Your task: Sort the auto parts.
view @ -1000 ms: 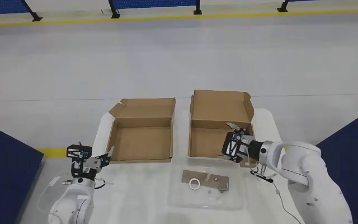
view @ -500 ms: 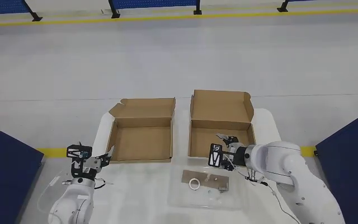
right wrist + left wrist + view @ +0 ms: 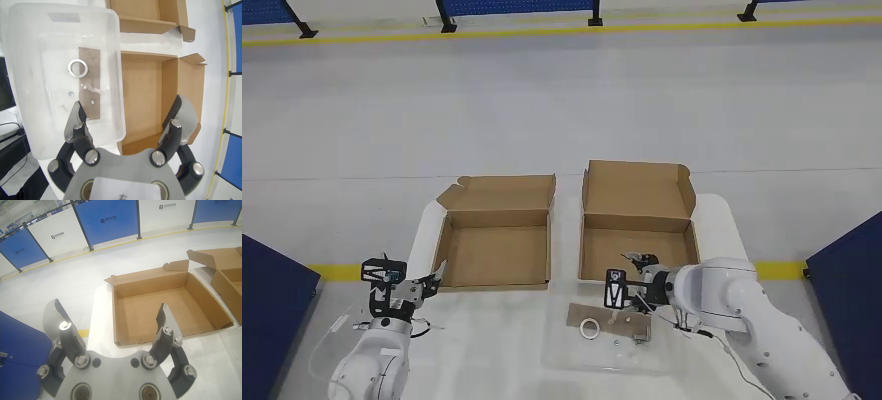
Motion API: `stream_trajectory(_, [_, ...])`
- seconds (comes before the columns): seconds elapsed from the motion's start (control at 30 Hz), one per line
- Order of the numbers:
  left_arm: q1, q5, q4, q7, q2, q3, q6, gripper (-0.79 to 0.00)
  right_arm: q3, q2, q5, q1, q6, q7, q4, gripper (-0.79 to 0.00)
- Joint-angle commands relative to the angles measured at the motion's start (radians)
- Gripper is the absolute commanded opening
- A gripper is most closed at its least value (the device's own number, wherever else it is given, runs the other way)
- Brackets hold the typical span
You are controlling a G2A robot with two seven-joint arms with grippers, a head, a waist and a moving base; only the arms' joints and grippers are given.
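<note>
Both jaws are found spread and empty. The right gripper (image 3: 128,102) is held over the edge of the clear bin (image 3: 118,56), in which a ring (image 3: 77,68) and bolts (image 3: 70,93) lie. The left gripper (image 3: 109,306) is stationed near a cardboard box (image 3: 204,302).

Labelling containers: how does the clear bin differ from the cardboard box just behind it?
The clear bin is translucent plastic with rounded corners; the cardboard box is brown with square corners. The bin holds a ring and small fasteners; the box looks empty. The box has a lid flap; the bin has none. Both sit open.
</note>
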Motion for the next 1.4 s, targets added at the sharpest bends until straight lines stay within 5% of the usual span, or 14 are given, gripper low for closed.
stream_trajectory(0.0, [0.000,0.000,0.000,0.000,0.000,0.000,0.000,0.000,-0.040,0.020,0.035,0.027,0.030,0.030,0.003,0.000])
stream_trajectory(0.27, [0.000,0.000,0.000,0.000,0.000,0.000,0.000,0.000,-0.200,0.091,0.192,0.145,0.141,0.141,0.020,0.000])
stream_trajectory(0.67, [0.000,0.000,0.000,0.000,0.000,0.000,0.000,0.000,-0.196,0.092,0.188,0.132,0.145,0.111,0.021,0.000])
stream_trajectory(0.87, [0.000,0.000,0.000,0.000,0.000,0.000,0.000,0.000,-0.234,0.109,0.225,0.145,0.186,0.186,0.017,0.000])
stream_trajectory(1.37, [0.000,0.000,0.000,0.000,0.000,0.000,0.000,0.000,-0.513,0.209,0.425,0.375,0.324,0.324,0.008,0.000])
